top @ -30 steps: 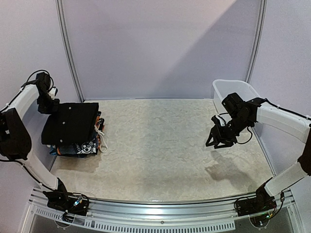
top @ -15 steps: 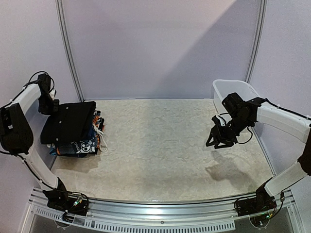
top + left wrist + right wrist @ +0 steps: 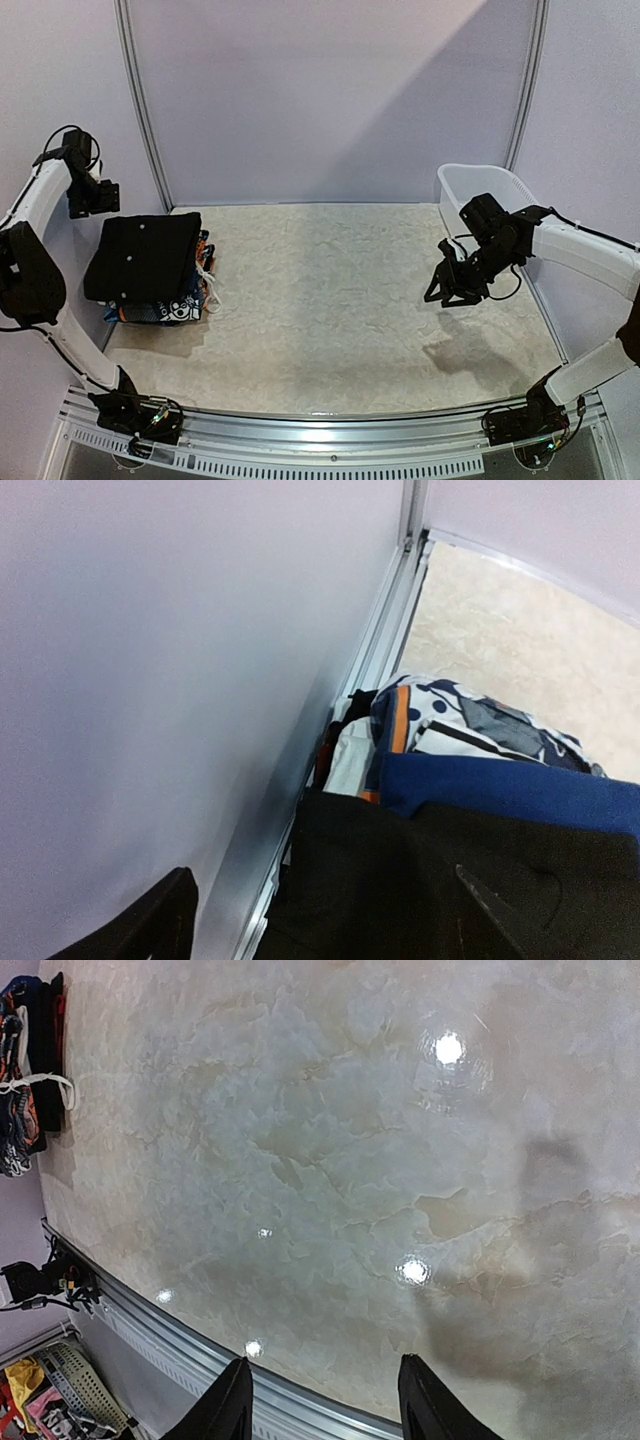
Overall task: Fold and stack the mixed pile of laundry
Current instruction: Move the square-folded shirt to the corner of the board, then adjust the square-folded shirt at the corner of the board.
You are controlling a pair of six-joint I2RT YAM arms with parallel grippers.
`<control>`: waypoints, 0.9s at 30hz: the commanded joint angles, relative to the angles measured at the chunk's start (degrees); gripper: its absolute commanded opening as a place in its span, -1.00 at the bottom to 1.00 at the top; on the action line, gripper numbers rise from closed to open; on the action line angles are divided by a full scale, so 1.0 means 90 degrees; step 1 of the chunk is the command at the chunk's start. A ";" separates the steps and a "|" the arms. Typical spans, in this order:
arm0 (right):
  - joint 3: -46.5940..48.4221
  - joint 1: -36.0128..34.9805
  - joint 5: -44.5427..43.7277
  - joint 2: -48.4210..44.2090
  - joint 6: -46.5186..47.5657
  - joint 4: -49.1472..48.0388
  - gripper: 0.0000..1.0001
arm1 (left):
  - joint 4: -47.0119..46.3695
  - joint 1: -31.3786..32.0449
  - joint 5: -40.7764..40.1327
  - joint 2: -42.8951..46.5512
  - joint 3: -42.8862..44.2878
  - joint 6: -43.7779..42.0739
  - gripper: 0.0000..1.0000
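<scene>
Scene: two robot arms at the near edge of a pale, glossy, marbled table (image 3: 340, 300), seen from above and from each wrist.
Task's thing: the mixed laundry pile (image 3: 150, 272) sits as one stack at the far-left corner of the table, close against the left wall (image 3: 150, 680).
Top layer: a large black garment (image 3: 140, 255), matt and soft, folded into a rough rectangle with no clearly longer side.
Under layers: a plain navy blue garment (image 3: 520, 790) lies just beneath the black one. Below that is a blue cartoon-print piece (image 3: 440, 705) with an orange band. A white drawstring (image 3: 207, 275) hangs off the stack's right side.
Left gripper (image 3: 97, 193): raised clear of the cloth, fingers spread wide, holding nothing.
Key relation: the stack lies below the left gripper, just to its near-right side. The wrist view looks down over the black garment's far-left edge.
Right gripper (image 3: 452, 290): hovers over bare table on the right side, fingers partly apart, nothing between them.
Nearer arm: the left, by far. The right is well apart from the stack, across the table.
White tub (image 3: 490, 185): hard plastic, at the far-right edge behind the right arm. What it holds cannot be told.
Progress, as a judgement: every garment on the table lies in the stack, so the task looks close to done.
Handling: the cloth is limp, so a nudge at an edge could slide the top layer.
</scene>
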State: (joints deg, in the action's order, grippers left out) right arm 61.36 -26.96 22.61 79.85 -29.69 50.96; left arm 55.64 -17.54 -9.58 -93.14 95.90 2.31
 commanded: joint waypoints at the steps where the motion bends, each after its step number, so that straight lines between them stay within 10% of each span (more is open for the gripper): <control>1: -0.0111 -0.0026 0.0013 -0.0141 -0.0073 -0.0195 0.00 | 0.0336 0.0101 0.0371 0.0578 0.0003 0.0292 0.79; 7: -0.0152 -0.0030 0.0017 -0.0196 0.0001 -0.0128 0.00 | 0.0332 0.0342 0.0429 0.1186 -0.0197 0.0373 0.99; 27: -0.0537 -0.0029 0.0049 -0.0334 -0.0118 -0.0306 0.01 | -0.1111 0.1436 0.0915 0.1572 -0.2346 0.0352 0.73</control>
State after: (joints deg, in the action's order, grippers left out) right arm 57.65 -26.96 23.09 78.39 -30.37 48.34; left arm 50.22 -5.13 -1.74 -76.03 74.85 6.04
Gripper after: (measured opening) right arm 0.502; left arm 0.875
